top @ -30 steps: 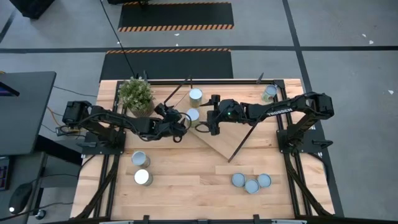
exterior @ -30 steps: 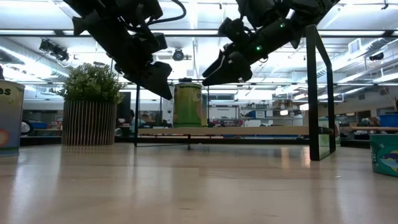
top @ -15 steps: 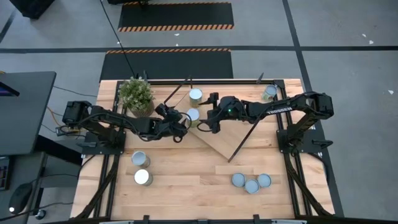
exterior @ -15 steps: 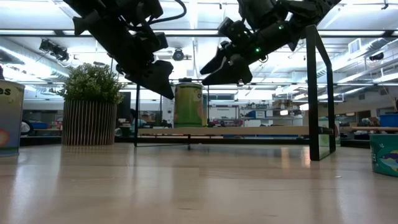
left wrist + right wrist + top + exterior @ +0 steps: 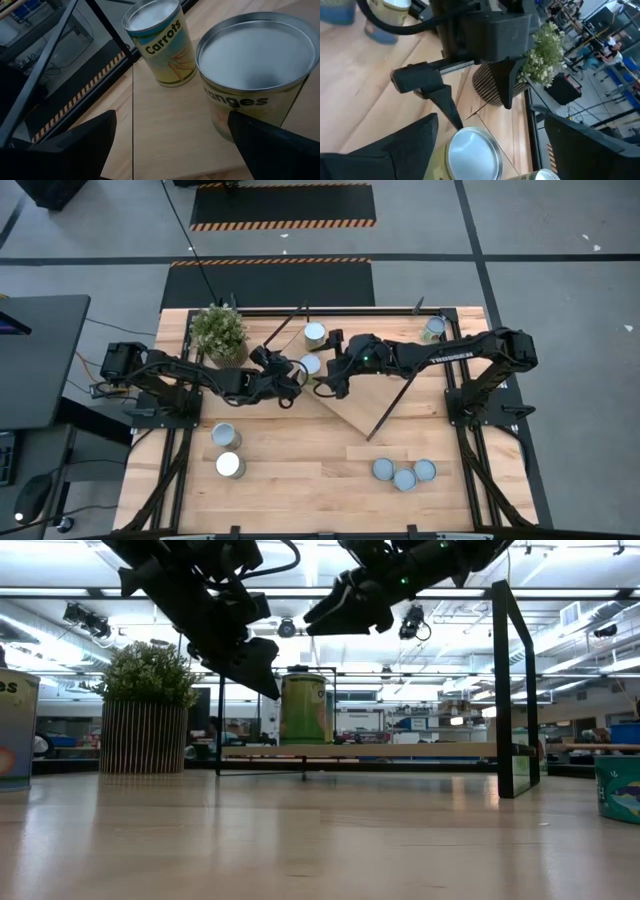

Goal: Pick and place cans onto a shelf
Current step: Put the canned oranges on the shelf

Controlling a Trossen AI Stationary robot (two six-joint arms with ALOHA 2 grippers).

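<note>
While both open tools flank one can, another apparently stands behind

Wooden table carries it all: the shelf sits angled at centre. To its left, a potted plant. Two cans lie to the shelf's left, three cans near its front end.

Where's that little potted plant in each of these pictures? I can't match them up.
High view: potted plant near the table's far left corner.
Low view: at the left, in a ribbed pot.
Left wrist view: not in it.
Right wrist view: just behind the left claw.
Shared landmark: the silver-topped can beside it, between the open left claw and right claw.
</note>
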